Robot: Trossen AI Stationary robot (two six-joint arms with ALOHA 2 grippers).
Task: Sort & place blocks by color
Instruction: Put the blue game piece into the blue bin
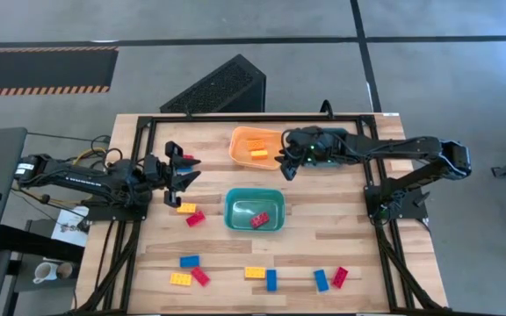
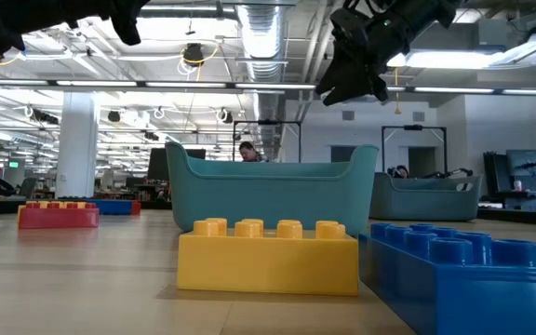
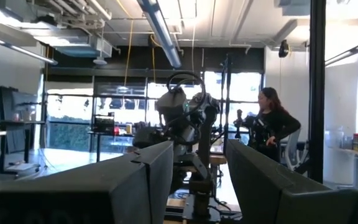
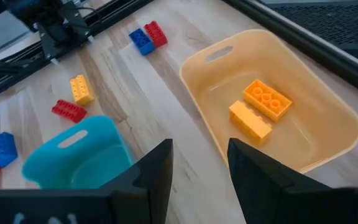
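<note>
The left end effector [image 3: 194,186] points level out into the room, its two dark fingers [image 3: 135,186] parted with open air between them. Straight ahead through that gap stands the other robot arm [image 3: 185,121], its joints stacked above a dark base. Farther off, ahead and to one side, a person [image 3: 272,127] in dark clothing stands beside a black upright post [image 3: 317,93]. Overhead run ceiling pipes [image 3: 163,31].

The high view looks straight down on the pale wooden slatted table [image 1: 323,254]. The low view sits at tabletop height, very near a yellow studded plastic brick [image 2: 268,254], facing the teal plastic bin [image 2: 273,191]. The right wrist view looks down on that bin [image 4: 73,158] too; the left wrist view faces level into the room.
</note>
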